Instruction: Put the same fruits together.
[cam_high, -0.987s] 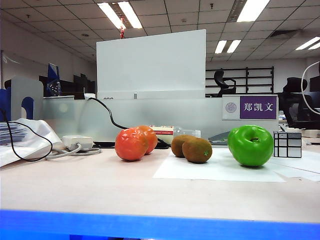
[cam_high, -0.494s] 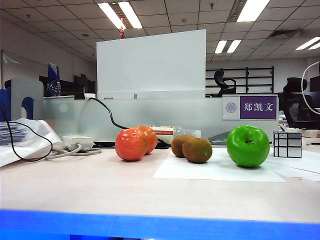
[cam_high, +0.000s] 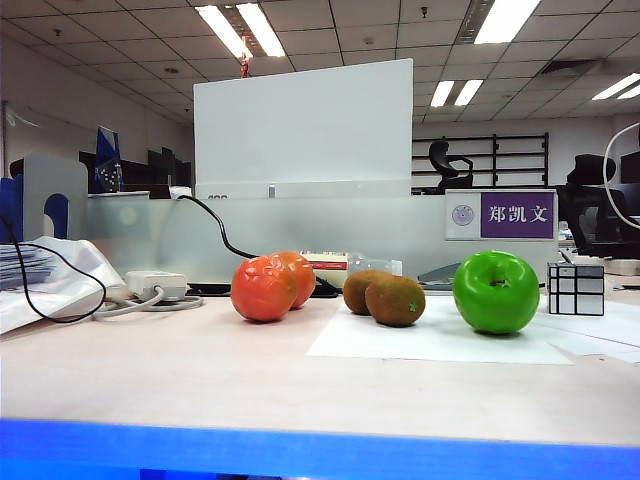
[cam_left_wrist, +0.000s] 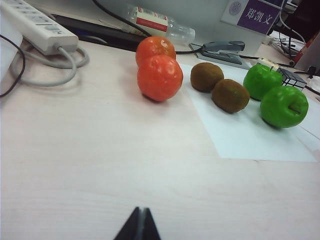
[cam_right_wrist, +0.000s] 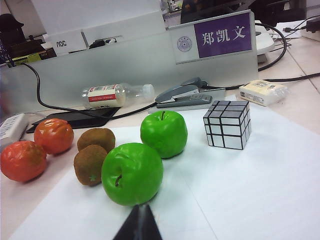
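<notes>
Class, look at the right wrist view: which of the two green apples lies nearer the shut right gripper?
The front apple, just beyond the right gripper. The other apple sits farther back, nearer the mirror cube.

A silver mirrored puzzle cube (cam_right_wrist: 227, 125) sits right of centre on white paper (cam_right_wrist: 260, 190). Behind lie a grey stapler (cam_right_wrist: 187, 96), a clear plastic bottle (cam_right_wrist: 116, 94), and a purple nameplate (cam_right_wrist: 223, 35).

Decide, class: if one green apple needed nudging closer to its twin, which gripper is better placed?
Right, probably. The shut right gripper hangs just before the nearer green apple; the shut left gripper faces the orange-red fruits, farther from the apples.
</notes>
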